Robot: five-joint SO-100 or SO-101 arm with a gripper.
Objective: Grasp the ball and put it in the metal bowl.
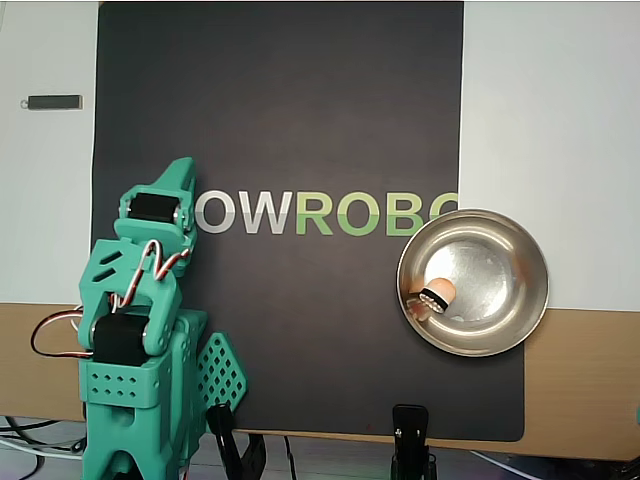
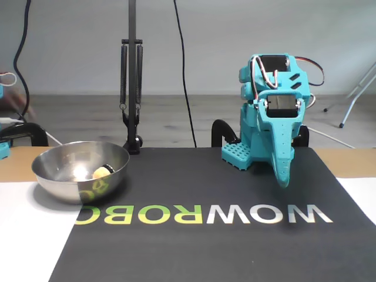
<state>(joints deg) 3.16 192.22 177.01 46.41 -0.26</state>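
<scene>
Ball (image 1: 437, 294) lies inside the bowl (image 1: 520, 245), well apart to the right of the gripper (image 1: 181, 172) in the overhead view; gripper folded near base, fingers together, holding nothing

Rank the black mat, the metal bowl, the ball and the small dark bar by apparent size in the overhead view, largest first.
1. black mat, by far the largest.
2. metal bowl, resting on the mat's right edge.
3. small dark bar and ball inside the bowl: the bar is longer but thinner, so these two look too close to rank.
</scene>
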